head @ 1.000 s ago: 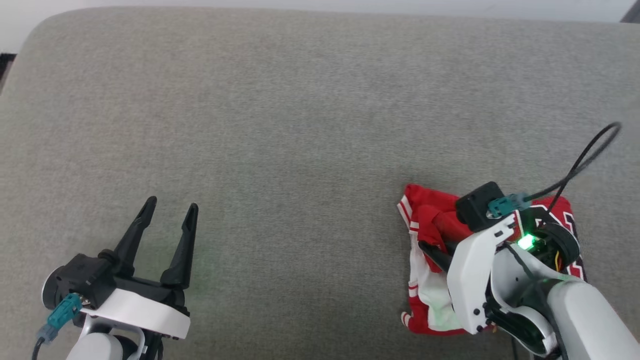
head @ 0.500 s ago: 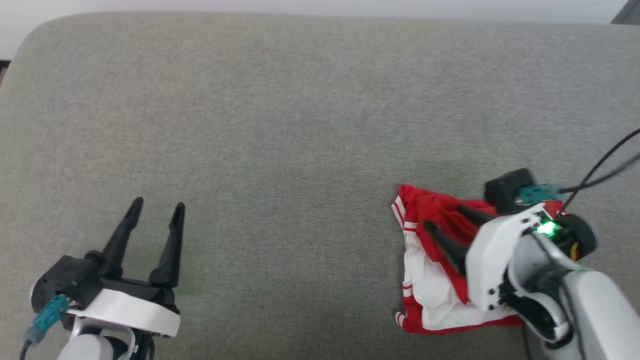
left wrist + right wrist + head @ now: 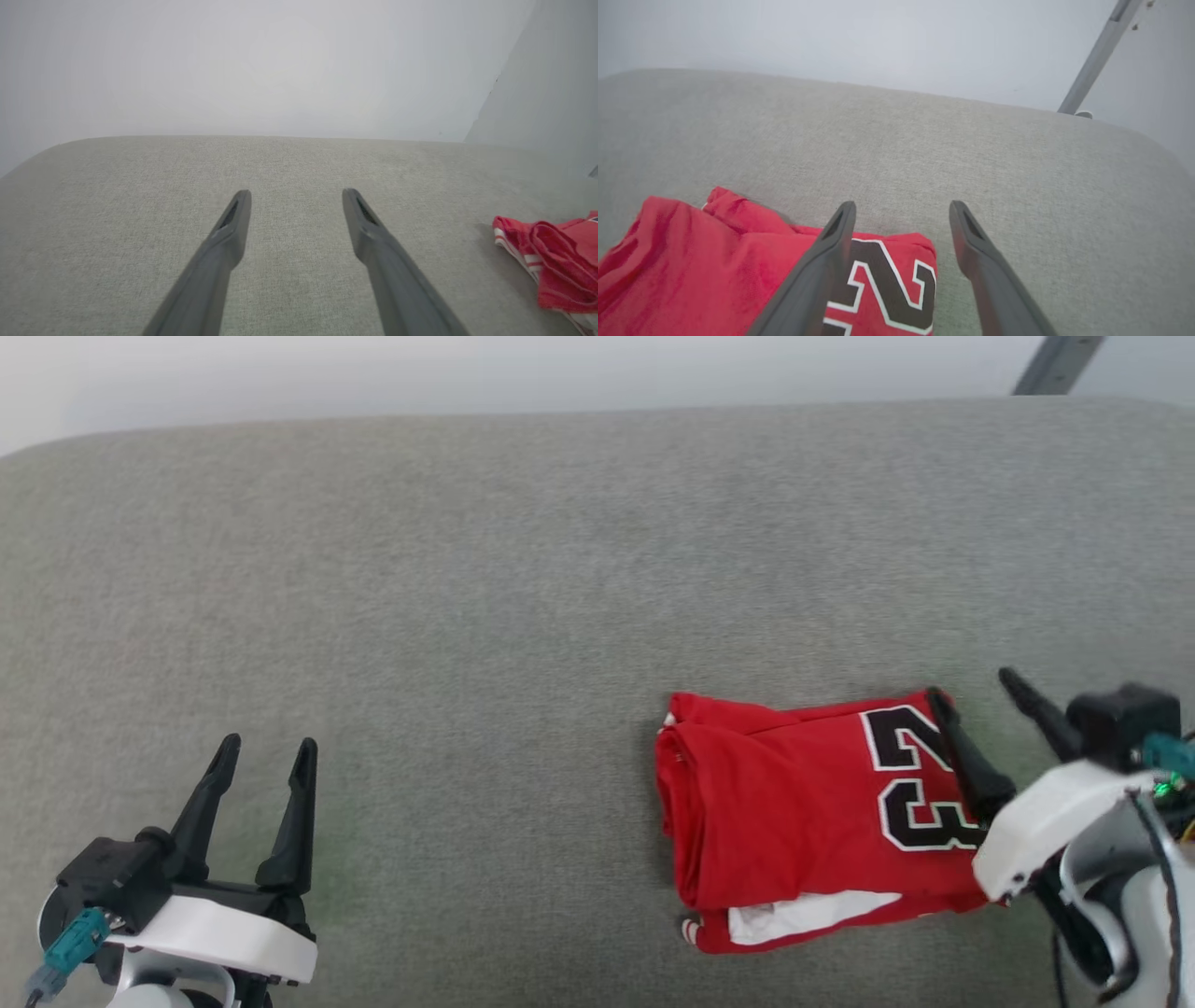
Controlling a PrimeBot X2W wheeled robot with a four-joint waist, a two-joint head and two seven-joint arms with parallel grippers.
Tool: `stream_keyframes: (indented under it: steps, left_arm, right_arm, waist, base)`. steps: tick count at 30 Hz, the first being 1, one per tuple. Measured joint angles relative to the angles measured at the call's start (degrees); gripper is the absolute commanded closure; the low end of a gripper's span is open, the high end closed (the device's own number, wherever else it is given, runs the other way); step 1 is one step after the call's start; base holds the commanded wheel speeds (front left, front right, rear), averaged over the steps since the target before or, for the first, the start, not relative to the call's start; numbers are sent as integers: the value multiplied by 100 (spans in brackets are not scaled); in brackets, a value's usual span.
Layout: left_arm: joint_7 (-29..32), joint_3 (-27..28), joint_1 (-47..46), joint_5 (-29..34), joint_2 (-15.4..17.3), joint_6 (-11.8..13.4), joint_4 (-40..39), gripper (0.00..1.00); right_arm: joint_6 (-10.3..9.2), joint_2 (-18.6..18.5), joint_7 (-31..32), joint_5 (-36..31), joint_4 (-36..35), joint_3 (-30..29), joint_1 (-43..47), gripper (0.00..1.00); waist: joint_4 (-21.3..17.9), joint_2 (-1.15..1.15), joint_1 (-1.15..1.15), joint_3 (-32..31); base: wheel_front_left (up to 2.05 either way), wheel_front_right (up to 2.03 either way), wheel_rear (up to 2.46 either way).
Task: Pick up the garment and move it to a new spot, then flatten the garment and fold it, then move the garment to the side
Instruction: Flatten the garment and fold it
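Grey fabric cushion [image 3: 467, 616] fills most of your head view, w/ a pale wall [image 3: 467, 373] along the top. You've got the garment [image 3: 794, 803] lying folded on it, lower right of ctr: a red block, roughly rectangular, w/ the black "23" lettering [image 3: 910, 775] on its right part and a white sleeve strip [image 3: 803, 915] peeking out along the btm edge. Its left edge is a rounded fold.

Your right gripper [image 3: 971, 686] sits at the garment's right edge, fingers spread apart and holding nothing. In the right wrist view, the right gripper [image 3: 902, 207] has one finger over the lettering on the garment [image 3: 714, 270] and the other over bare cushion. Can't tell if the finger touches the cloth.

Your left gripper [image 3: 268, 744] is at the lower left of the head view, well apart from the garment, also spread and empty. In the left wrist view, the left gripper [image 3: 296, 193] hovers over bare cushion, w/ the garment [image 3: 556, 261] at the right edge.

A grey metal pole [image 3: 1060, 362] slants at upper right.
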Motion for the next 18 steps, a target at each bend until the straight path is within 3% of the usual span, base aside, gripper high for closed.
stream_keyframes:
  steps: [4, 10, 18]
  left_arm:
    - [0, 103, 49, 37, -9, 0, 33, 0]
    - [0, 255, 234, 85, -25, 0, 4, 0]
    - [0, 588, 574, 127, -62, 0, -179, 0]
  right_arm:
    - [2, 129, -821, 35, 514, -108, 76, 0]
    - [2, 301, -1734, -12, 753, -142, 224, 0]
    - [2, 522, -2186, -231, 556, -274, 590, 0]
  waist:
    - [-163, 0, 0, -77]
    - [-390, 0, 0, -212]
    - [-536, 0, 0, -295]
  base:
    - [0, 0, 0]
    - [0, 0, 0]
    - [0, 0, 0]
